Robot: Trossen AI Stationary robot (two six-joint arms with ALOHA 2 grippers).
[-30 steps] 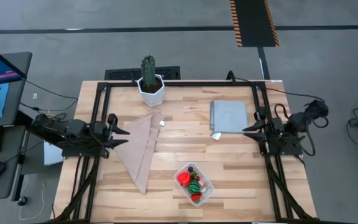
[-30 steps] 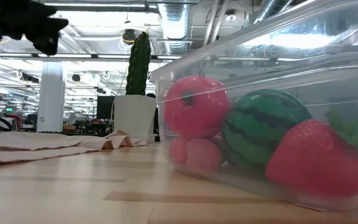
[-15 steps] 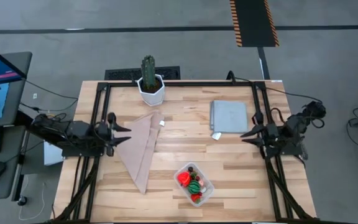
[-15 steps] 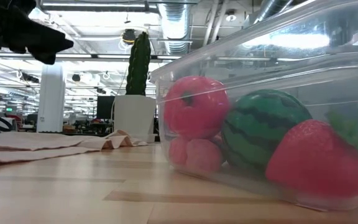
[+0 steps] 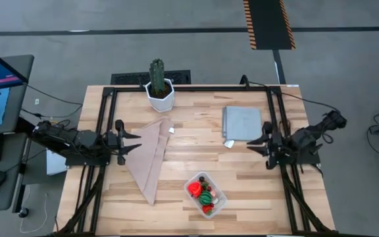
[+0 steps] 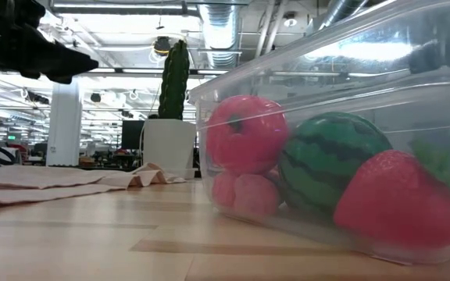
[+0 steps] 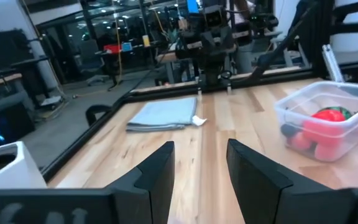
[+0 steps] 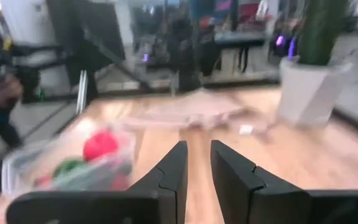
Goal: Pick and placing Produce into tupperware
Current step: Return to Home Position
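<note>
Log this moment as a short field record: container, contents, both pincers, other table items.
Container: tupperware, on the wood table, apart from both arms
Contents: produce inside it; red tomato-like piece, striped green ball, strawberry; none seen loose
Left pincer: open, empty, at the left side by the beige cloth
Right pincer: open, empty, at the right side near the grey mat
Other: cactus in a white pot

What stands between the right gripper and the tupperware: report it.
Nothing visible does. Only bare table lies between the right gripper and the tupperware; the grey mat sits off that line, and the beige cloth lies on the tupperware's other side.
</note>
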